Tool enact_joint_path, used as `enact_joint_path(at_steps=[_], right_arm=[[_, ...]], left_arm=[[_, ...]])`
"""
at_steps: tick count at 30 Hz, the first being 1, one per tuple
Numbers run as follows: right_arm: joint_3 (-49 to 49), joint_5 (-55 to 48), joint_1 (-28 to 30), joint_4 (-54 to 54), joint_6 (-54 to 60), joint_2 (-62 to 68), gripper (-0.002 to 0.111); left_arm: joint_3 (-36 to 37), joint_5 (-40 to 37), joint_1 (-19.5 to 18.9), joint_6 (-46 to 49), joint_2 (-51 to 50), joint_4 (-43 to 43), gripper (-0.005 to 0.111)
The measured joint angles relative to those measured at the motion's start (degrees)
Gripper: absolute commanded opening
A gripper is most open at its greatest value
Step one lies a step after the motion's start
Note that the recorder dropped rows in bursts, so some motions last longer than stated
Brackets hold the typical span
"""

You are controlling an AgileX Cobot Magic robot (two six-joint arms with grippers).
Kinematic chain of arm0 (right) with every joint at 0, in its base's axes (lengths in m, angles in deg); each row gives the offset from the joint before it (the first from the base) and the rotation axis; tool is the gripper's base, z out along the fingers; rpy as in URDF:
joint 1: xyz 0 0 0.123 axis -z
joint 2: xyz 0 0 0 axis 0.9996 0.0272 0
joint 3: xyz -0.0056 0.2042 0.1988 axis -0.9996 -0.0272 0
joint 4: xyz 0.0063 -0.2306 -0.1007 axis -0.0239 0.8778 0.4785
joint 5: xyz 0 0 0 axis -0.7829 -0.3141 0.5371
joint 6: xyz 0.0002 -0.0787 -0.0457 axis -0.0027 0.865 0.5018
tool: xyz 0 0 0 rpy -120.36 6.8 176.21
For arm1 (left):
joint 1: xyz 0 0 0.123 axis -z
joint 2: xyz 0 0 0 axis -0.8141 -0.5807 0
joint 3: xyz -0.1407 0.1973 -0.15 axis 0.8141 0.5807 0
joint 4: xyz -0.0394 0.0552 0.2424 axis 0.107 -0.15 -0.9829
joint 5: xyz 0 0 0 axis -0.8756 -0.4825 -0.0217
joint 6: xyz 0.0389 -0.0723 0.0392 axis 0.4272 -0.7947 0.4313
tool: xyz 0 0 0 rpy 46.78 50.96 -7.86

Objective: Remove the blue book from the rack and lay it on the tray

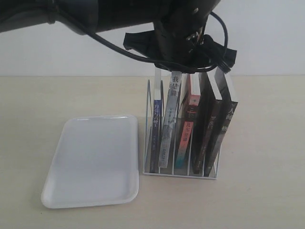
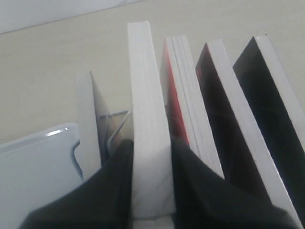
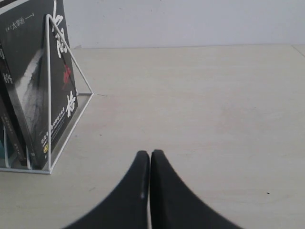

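Note:
The blue book (image 1: 157, 129) stands in the leftmost slot of the white wire rack (image 1: 178, 174); its thin top edge (image 2: 87, 119) lies beside my left gripper, untouched. My left gripper (image 2: 151, 142) has come down from above onto the second book, the grey-spined one (image 1: 169, 119). Its black fingers (image 2: 119, 167) press both sides of that book's white page block (image 2: 147, 95). The white tray (image 1: 90, 162) lies flat to the left of the rack. My right gripper (image 3: 150, 153) is shut on nothing, low over the table to the right of the rack (image 3: 49, 95).
A red-spined book (image 1: 188, 129) and two black books (image 1: 217, 124) fill the other slots. The left arm (image 1: 181, 38) and its cables hang over the rack's top. The outermost black book (image 3: 28, 71) faces my right gripper. A white wall stands behind the table.

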Motion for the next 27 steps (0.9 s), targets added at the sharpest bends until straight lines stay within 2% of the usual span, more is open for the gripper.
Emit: enact_joint_path(at_steps=[10, 20, 27], right_arm=[[0.0, 0.0, 0.0, 0.0, 0.0, 0.0, 0.0], [0.0, 0.0, 0.0, 0.0, 0.0, 0.0, 0.0], [0.0, 0.0, 0.0, 0.0, 0.0, 0.0, 0.0]], left_arm=[[4.89, 5.14, 0.0, -4.5, 0.22, -3.7, 0.013], [5.95, 5.23, 0.23, -4.51, 0.61, -3.3, 0.013], [9.74, 6.22, 0.39, -4.51, 1.92, -3.08, 0.013]])
